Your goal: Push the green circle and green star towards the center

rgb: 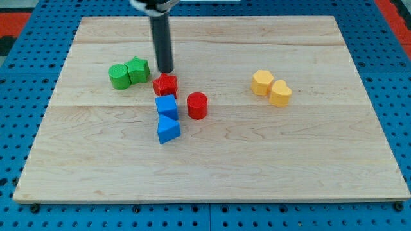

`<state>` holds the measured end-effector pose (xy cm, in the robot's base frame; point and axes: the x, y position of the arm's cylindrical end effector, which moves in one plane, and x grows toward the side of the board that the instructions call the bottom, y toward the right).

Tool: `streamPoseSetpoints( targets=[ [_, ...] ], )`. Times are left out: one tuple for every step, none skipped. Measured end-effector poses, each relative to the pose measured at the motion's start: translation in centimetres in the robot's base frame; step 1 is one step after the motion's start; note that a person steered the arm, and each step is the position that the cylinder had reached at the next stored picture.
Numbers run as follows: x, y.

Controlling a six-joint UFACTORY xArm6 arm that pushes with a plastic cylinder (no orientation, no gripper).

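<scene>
The green circle (119,76) lies at the view's upper left, touching the green star (138,69) on its right. My tip (166,70) stands just right of the green star, a small gap apart, and just above a red star-like block (166,84).
A blue cube (167,106) and a blue wedge-like block (169,129) sit below the red star-like block. A red cylinder (197,105) is to their right. Two yellow blocks (262,82) (280,93) touch at the view's right. The wooden board (212,173) lies on blue pegboard.
</scene>
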<state>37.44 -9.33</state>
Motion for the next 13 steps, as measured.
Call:
streamPoseSetpoints(
  targets=[
    [3.7,2.7],
    [4.8,3.0],
    [2.9,3.0],
    [3.5,1.5],
    [5.8,-2.2],
    [7.5,-5.8],
    [8.6,-8.6],
    [9.5,-10.6],
    [9.4,-10.7],
    [5.6,-10.1],
    [0.8,-8.9],
    [-2.3,-8.3],
    [-2.5,-12.4]
  ],
)
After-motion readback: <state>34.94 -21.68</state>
